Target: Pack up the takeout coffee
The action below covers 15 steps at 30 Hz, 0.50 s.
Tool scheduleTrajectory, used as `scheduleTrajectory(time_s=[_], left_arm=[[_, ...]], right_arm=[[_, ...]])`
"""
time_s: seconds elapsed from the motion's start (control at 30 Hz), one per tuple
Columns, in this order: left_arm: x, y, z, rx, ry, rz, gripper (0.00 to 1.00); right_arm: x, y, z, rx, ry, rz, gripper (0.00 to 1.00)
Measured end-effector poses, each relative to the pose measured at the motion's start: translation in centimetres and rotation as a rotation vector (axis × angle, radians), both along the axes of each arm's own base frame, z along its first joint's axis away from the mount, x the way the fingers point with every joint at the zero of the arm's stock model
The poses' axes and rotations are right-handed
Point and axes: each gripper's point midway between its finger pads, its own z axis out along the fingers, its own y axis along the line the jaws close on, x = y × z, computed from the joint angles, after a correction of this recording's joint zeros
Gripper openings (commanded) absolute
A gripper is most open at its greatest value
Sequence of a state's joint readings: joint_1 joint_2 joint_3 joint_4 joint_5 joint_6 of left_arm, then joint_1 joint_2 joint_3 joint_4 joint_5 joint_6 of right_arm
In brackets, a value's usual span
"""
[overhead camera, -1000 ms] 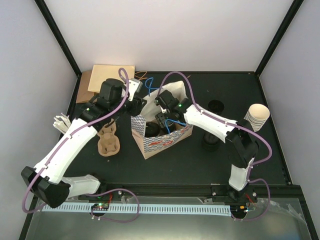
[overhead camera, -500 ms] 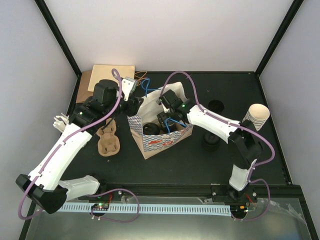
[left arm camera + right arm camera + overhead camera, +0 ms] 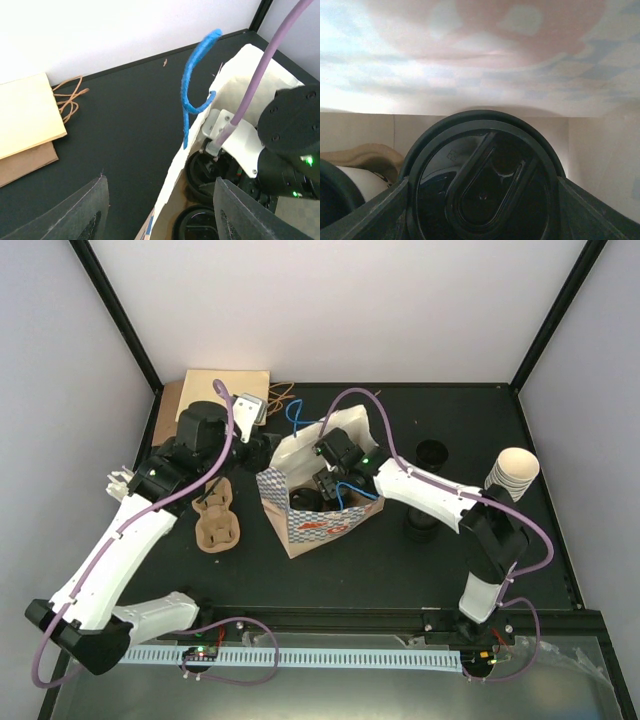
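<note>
The blue-checked paper bag [image 3: 325, 525] stands open mid-table. My right gripper [image 3: 325, 483] is down inside it. In the right wrist view the black lid [image 3: 482, 185] of the takeout coffee cup fills the space between my fingers [image 3: 367, 215], which press its sides. A second lidded cup [image 3: 330, 200] shows at the left. My left gripper [image 3: 262, 445] is open at the bag's left rim. The rim [image 3: 175, 170] runs between its fingers [image 3: 75, 212]. Two black lids [image 3: 200, 172] show inside, under the right gripper [image 3: 290, 150].
A tan pulp cup carrier [image 3: 216, 522] lies left of the bag. Brown paper bags [image 3: 222, 395] lie at the back left, a white bundle [image 3: 122, 483] at the far left. A stack of cream cups [image 3: 513, 472] and loose black lids [image 3: 432, 452] sit on the right.
My left gripper has drawn back to the left, away from the bag's top. My right gripper has barely moved inside the bag, and the bag sits where it was.
</note>
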<state>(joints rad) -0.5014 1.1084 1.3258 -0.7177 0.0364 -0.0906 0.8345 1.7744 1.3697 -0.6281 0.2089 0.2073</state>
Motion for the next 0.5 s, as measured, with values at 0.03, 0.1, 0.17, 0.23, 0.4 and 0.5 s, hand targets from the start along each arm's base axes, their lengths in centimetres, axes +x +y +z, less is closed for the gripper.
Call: scheduleTrajectory(time_s=[0.03, 0.1, 0.17, 0.23, 0.4, 0.5], left_arm=[[-0.02, 0.09, 0.09, -0.001, -0.002, 0.002, 0.6], [-0.02, 0.2, 0.18, -0.001, -0.005, 0.006, 0.6], [-0.03, 0.29, 0.08, 0.002, -0.002, 0.009, 0.6], [-0.15, 0.38, -0.06, 0.006, 0.005, 0.01, 0.6], [-0.43, 0.67, -0.05, 0.009, 0.008, 0.014, 0.6], [-0.42, 0.76, -0.09, 0.01, 0.01, 0.017, 0.6]], right_arm=[[0.21, -0.05, -0.04, 0.014, 0.014, 0.001, 0.57], [0.5, -0.08, -0.06, 0.032, 0.031, 0.005, 0.57], [0.72, -0.13, -0.09, 0.045, 0.045, 0.012, 0.57], [0.81, -0.2, -0.12, 0.056, 0.056, 0.019, 0.57], [0.91, -0.29, -0.08, 0.067, 0.065, 0.024, 0.57], [0.95, -0.29, 0.11, 0.063, 0.056, 0.021, 0.57]])
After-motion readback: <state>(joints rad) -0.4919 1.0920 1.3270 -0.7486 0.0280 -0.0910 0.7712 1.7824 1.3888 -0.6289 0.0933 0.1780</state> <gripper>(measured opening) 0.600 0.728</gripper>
